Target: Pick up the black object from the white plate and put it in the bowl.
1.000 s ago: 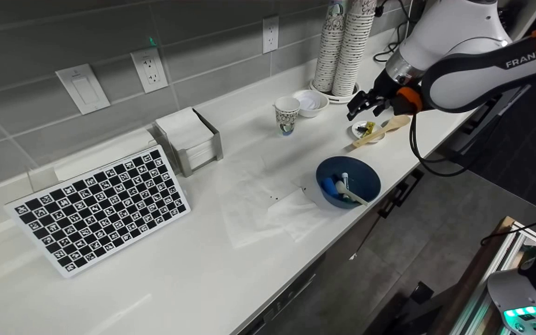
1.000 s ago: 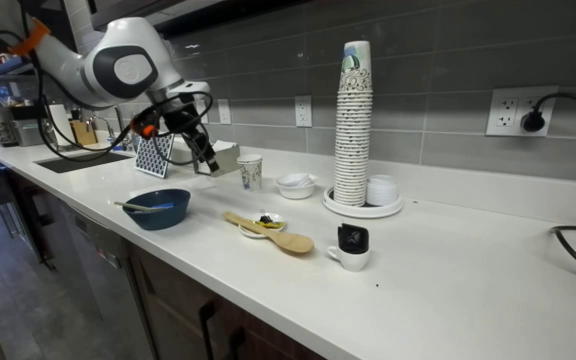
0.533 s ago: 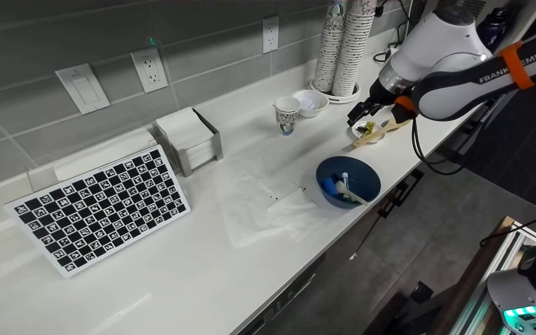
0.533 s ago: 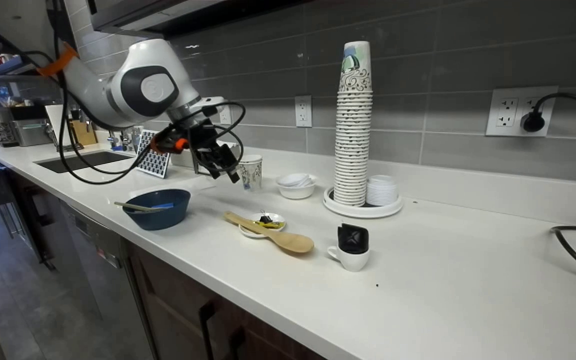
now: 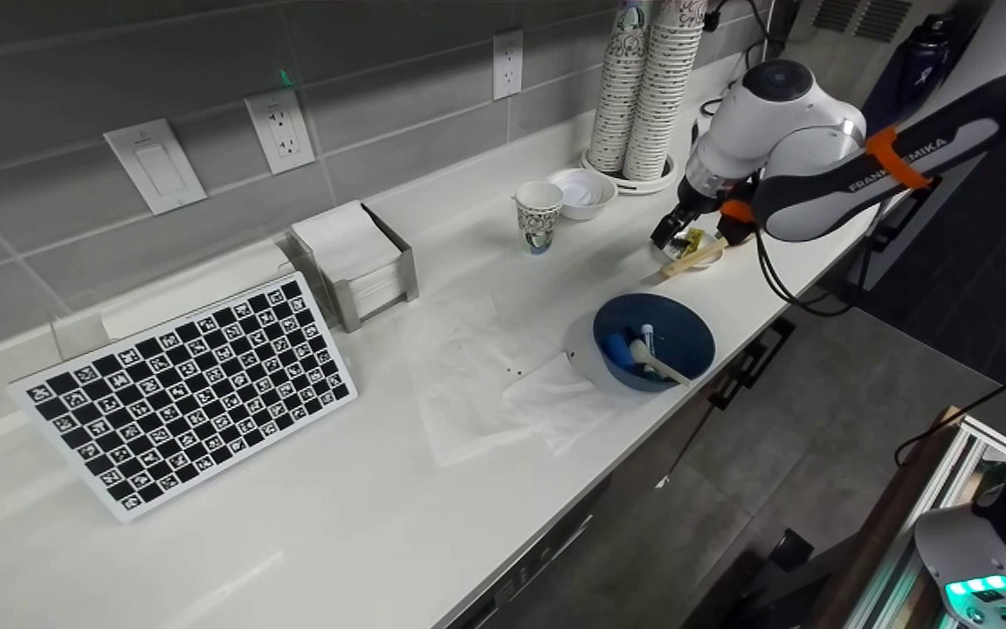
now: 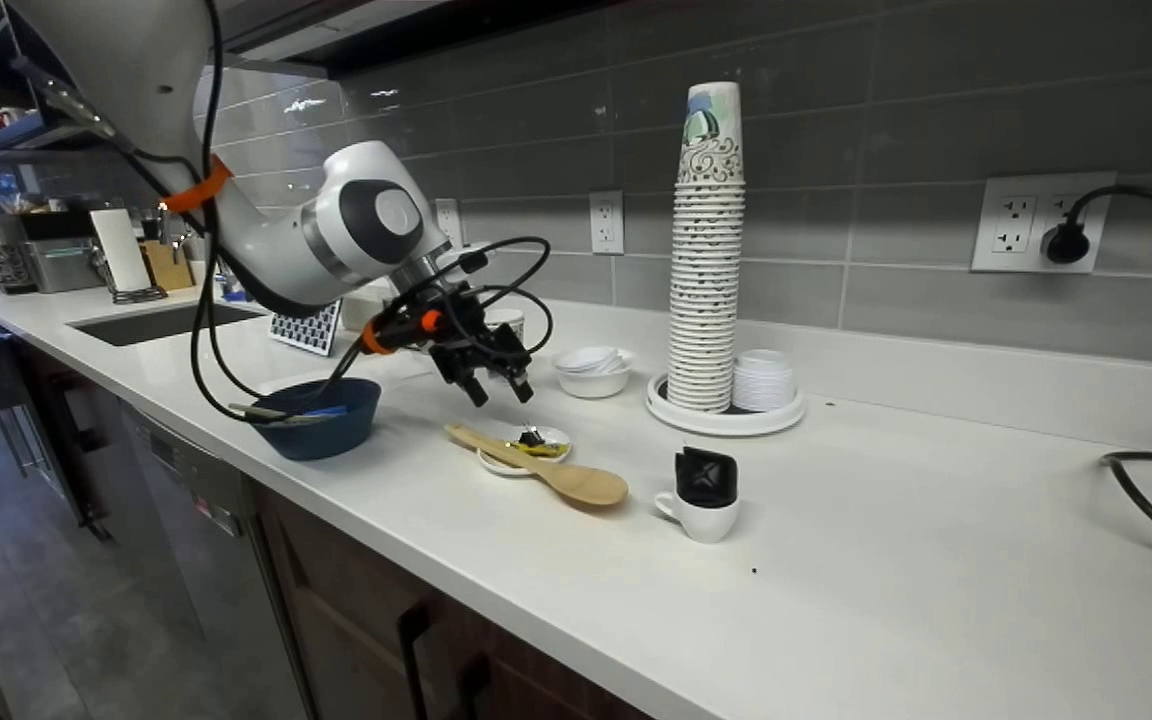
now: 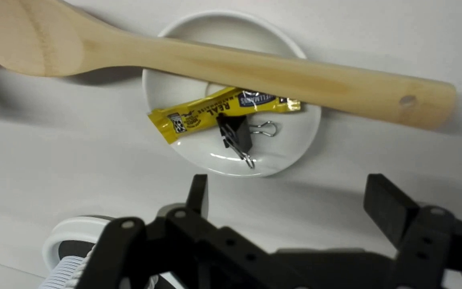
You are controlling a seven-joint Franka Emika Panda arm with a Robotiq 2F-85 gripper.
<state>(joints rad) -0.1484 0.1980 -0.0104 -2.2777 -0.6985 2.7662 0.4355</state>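
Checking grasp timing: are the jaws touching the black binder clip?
Apart. In the wrist view, bare counter and white plate show between the open jaws and the black binder clip.

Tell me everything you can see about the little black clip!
The black clip has a dark, boxy body and two silvery wire loops that look like metal. In the wrist view, one loop pokes out to the right and the other slants across the body. It sits on the white plate, overlapping the yellow packet in the picture; I can't tell if they touch. The open hand isn't touching it.
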